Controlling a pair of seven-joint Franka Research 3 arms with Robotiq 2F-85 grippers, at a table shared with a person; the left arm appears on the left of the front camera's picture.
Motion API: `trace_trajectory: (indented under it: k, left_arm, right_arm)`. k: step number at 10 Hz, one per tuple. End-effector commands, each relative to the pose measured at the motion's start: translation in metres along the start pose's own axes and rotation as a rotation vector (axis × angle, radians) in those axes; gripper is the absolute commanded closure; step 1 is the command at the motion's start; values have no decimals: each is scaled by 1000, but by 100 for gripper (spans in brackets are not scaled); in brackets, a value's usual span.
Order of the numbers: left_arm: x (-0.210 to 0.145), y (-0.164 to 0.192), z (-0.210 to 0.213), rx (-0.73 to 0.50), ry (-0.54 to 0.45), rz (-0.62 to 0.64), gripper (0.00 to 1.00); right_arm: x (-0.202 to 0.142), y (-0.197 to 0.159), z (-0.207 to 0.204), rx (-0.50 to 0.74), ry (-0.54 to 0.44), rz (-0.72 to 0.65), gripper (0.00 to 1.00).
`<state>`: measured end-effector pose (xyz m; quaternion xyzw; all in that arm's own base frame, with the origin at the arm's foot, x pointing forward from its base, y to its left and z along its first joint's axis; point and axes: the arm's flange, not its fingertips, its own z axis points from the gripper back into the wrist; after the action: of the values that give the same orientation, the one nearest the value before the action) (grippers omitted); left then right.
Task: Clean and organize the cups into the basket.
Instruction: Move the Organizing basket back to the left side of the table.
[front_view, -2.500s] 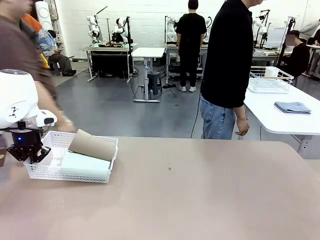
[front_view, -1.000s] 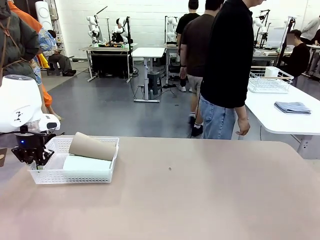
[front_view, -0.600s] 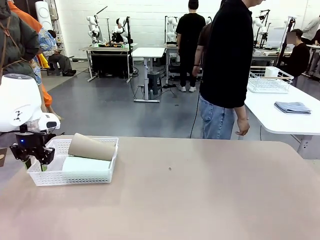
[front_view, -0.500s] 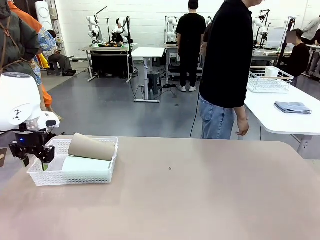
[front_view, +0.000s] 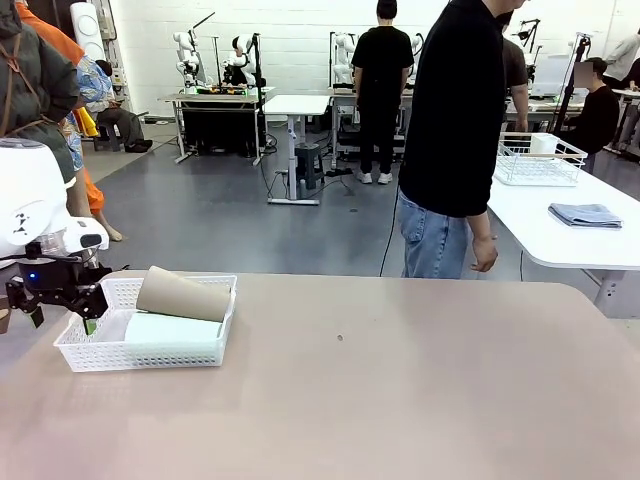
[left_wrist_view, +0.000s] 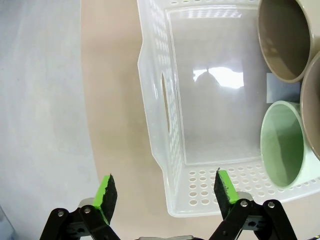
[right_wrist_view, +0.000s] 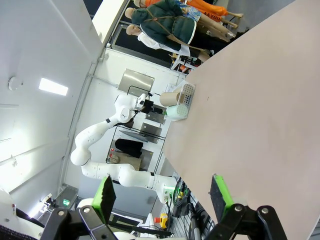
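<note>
**Three tumblers lie in the white basket; left claw spread just off its end**

The left claw (front_view: 60, 303) hangs spread and empty at the outer short end of the white lattice basket (left_wrist_view: 165, 125), near the desk's left edge. In its wrist view one green pad (left_wrist_view: 106, 191) sits over bare desk and the other over the basket's corner.

Inside, the mint green tumbler (front_view: 172, 330) lies on its side along the basket's length. A tan brown tumbler (front_view: 184, 293) lies tilted above it, resting on the green one and a second tan brown one. All three open mouths face the left claw.

The right claw (right_wrist_view: 159, 194) is also spread and empty, well apart over the bare desk (front_view: 400, 380).

The task looks essentially done. Beyond stands a person, with other tables across the grey-floored lab.
</note>
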<state>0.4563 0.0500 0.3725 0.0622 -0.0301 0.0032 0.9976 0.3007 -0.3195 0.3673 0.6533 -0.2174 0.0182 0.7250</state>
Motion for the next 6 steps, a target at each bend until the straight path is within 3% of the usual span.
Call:
trace_trajectory:
  k: [1,4,6]
  left_arm:
    - [-29,5,27,-60,-1,-20,0]
    - [-107,19,86,-5,-93,24,0]
    - [-150,26,96,16,-118,3,0]
  right_arm:
    - [-2,1,0,16,-4,4,0]
    - [-2,1,0,16,-4,4,0]
    - [-2,1,0,16,-4,4,0]
